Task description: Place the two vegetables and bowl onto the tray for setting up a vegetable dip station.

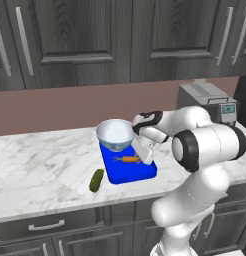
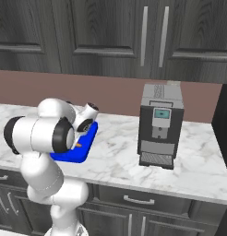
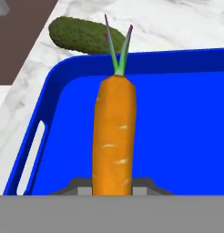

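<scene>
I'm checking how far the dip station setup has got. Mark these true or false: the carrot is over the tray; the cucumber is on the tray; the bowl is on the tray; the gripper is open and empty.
1. The carrot is over the tray. True.
2. The cucumber is on the tray. False: it lies on the counter beside it.
3. The bowl is on the tray. True, at its far end.
4. The gripper is open and empty. False: its fingers are shut on the carrot.

White marble counter (image 1: 40,160) carries the blue tray (image 1: 145,172), cucumber (image 1: 96,180) and coffee machine (image 2: 159,124)
</scene>
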